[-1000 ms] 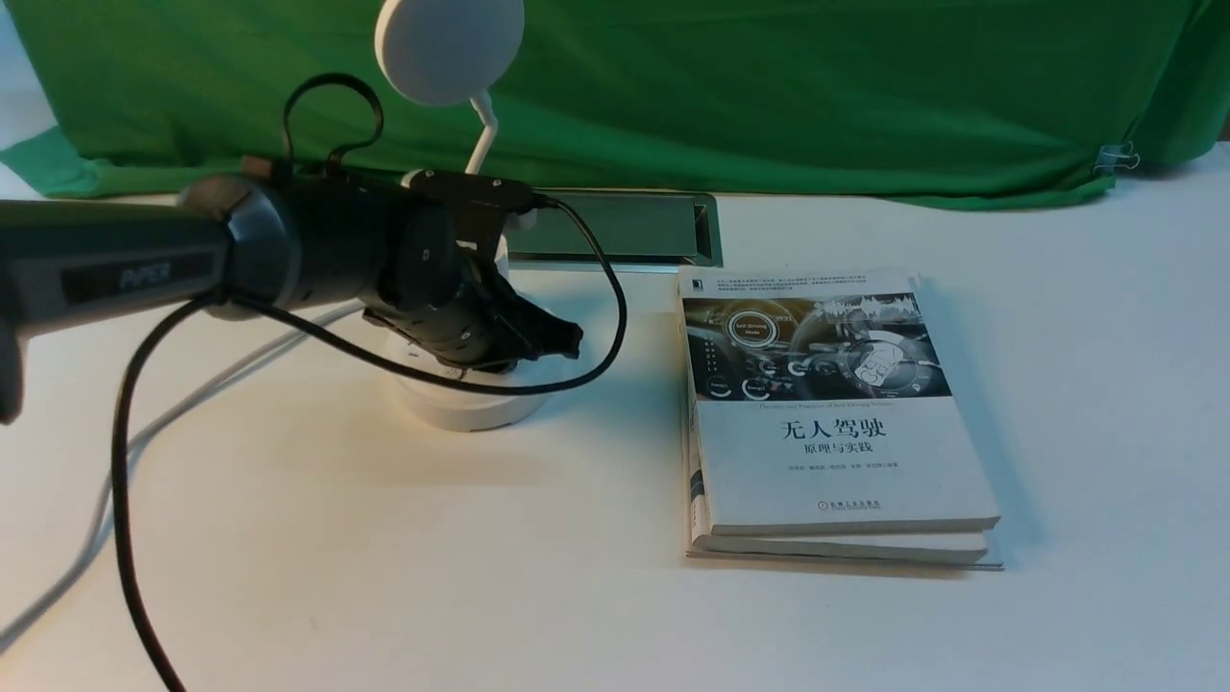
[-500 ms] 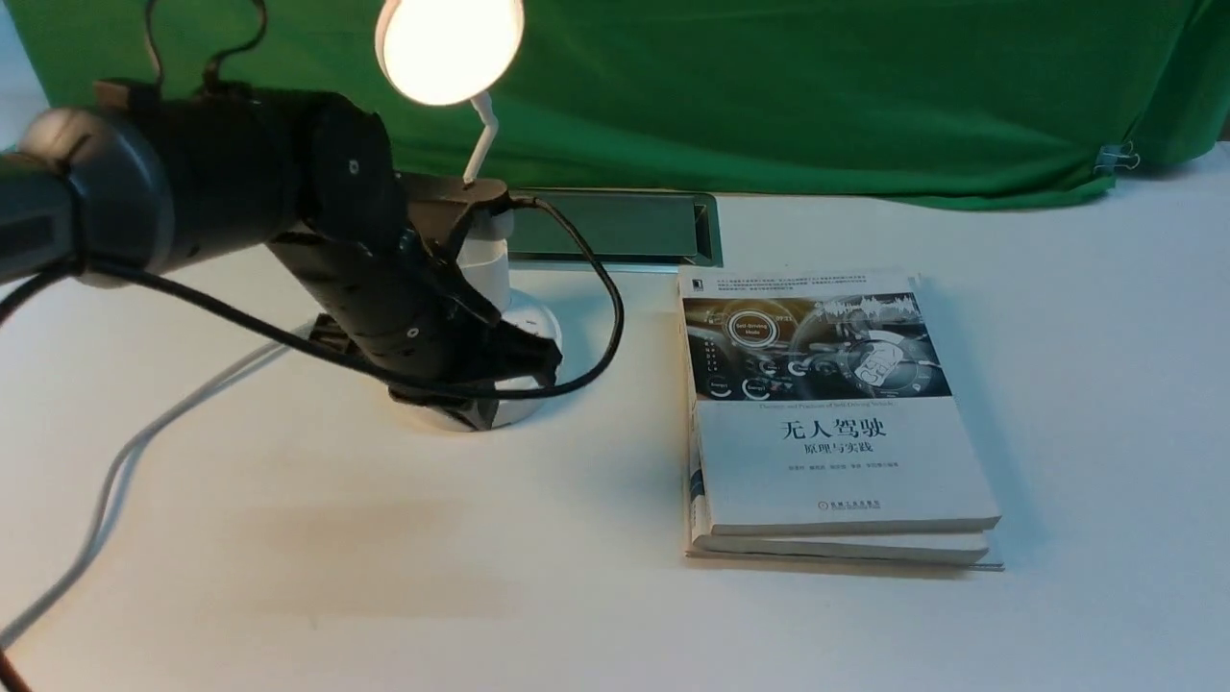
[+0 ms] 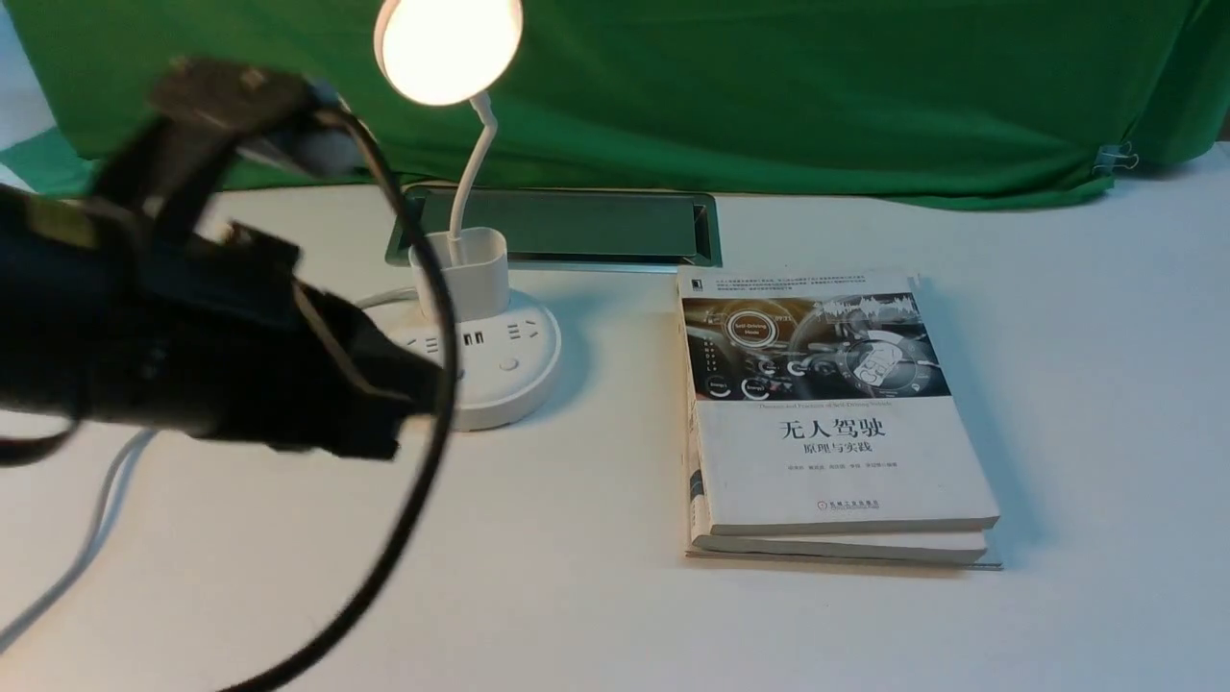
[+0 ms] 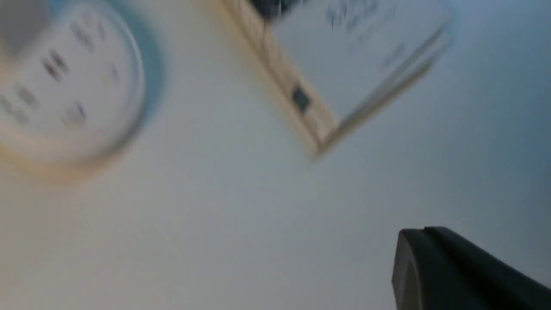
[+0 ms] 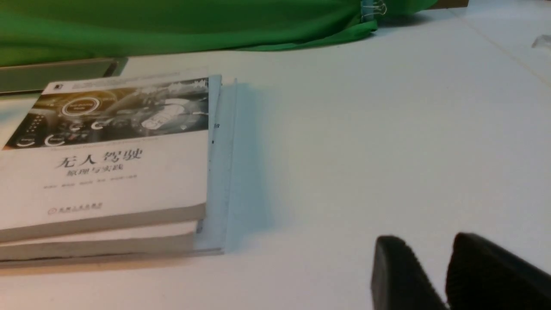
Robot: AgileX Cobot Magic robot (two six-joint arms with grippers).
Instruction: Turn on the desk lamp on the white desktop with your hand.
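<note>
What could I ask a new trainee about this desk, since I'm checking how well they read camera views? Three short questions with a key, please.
1. True or false: the lamp is lit.
2. Multiple choice: where are the books in the front view? A) left of the lamp's base; B) right of it; C) on top of it.
3. Fill in the blank: the cloth behind the desk is ____.

Key: 1 true; 2 B; 3 green.
</note>
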